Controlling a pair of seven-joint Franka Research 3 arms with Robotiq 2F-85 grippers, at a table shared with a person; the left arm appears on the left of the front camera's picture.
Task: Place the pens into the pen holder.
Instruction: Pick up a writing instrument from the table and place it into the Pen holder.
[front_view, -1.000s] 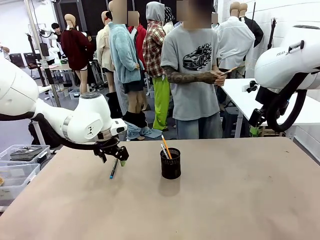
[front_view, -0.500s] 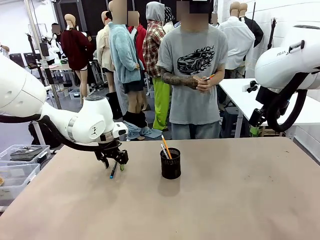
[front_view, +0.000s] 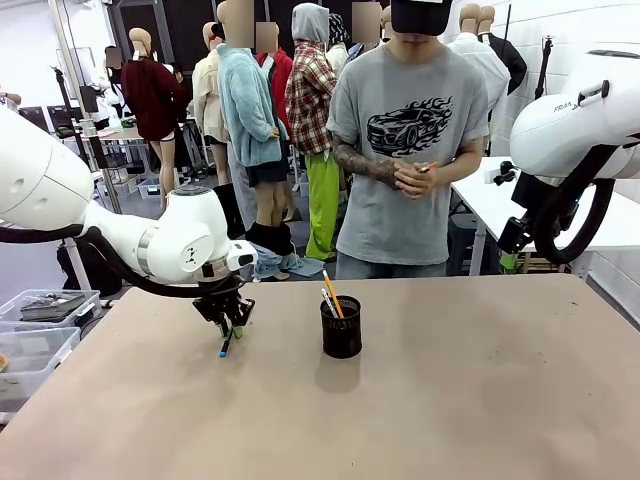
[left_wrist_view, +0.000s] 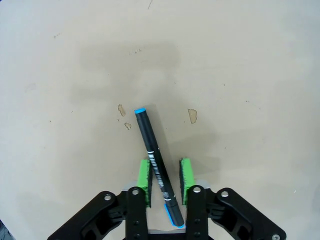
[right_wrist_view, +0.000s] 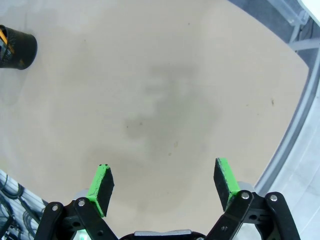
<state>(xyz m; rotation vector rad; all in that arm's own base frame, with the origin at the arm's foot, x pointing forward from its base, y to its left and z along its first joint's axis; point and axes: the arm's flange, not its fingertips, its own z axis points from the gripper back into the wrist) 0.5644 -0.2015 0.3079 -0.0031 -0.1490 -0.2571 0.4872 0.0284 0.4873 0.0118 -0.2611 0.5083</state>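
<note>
A dark pen with blue ends lies flat on the tan table. My left gripper is lowered over its rear half, the green pads close on either side. A small gap still shows at the right pad, so the jaws are narrowed but not clamped. From the front, the same gripper points down at the pen, left of the pen holder. That black mesh cup holds an orange pen and a grey one. My right gripper hangs open and empty above bare table, with the pen holder far off.
A person stands at the far side with both hands together on a small orange pen. Clear plastic bins sit off the table's left side. The table's edge curves past on the right of the right wrist view.
My left gripper has dropped onto the pen and its jaws have narrowed from wide open to close around it. The person shifted and lowered their hands. The right arm is still.
</note>
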